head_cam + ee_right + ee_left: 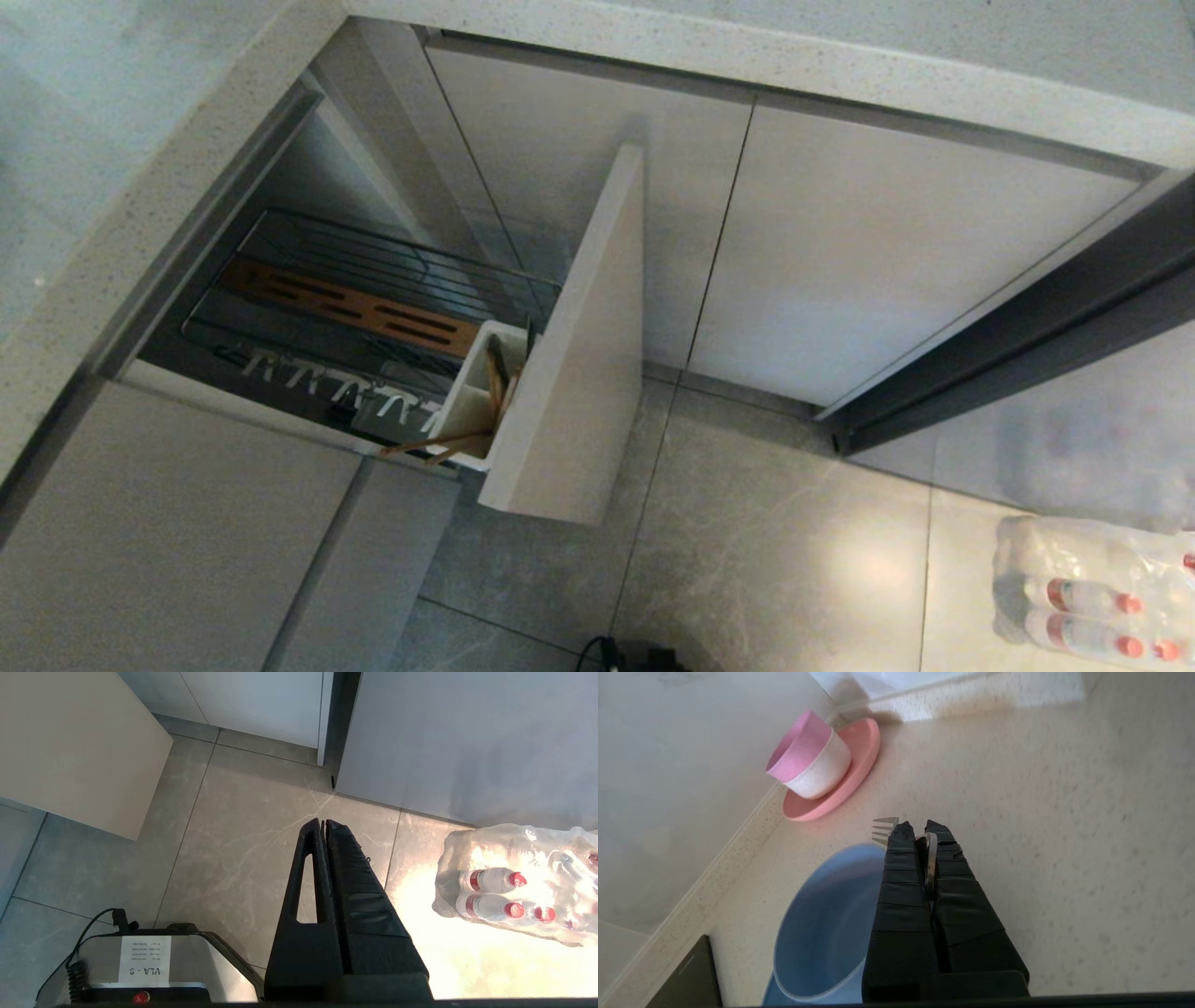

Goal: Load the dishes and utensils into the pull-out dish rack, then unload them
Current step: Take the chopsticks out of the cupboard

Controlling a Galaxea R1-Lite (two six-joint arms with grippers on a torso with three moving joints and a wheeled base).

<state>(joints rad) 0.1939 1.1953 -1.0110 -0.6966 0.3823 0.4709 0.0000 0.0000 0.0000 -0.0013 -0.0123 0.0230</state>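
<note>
Left claw, seen from its wrist camera: two black ribbed fingers pressed together on the handle of a slim silver metal fork, whose tines project sideways past the fingertips; the claw points downward. Right claw, seen from its wrist camera: black fingers pressed together, nothing between them, pointing down. Neither arm appears in the head view.

One white label sits on the robot base at the lower left of the right wrist view. Its large line, seen upside down, reads "VLA - 8"; the smaller lines above it are too small to read.
</note>
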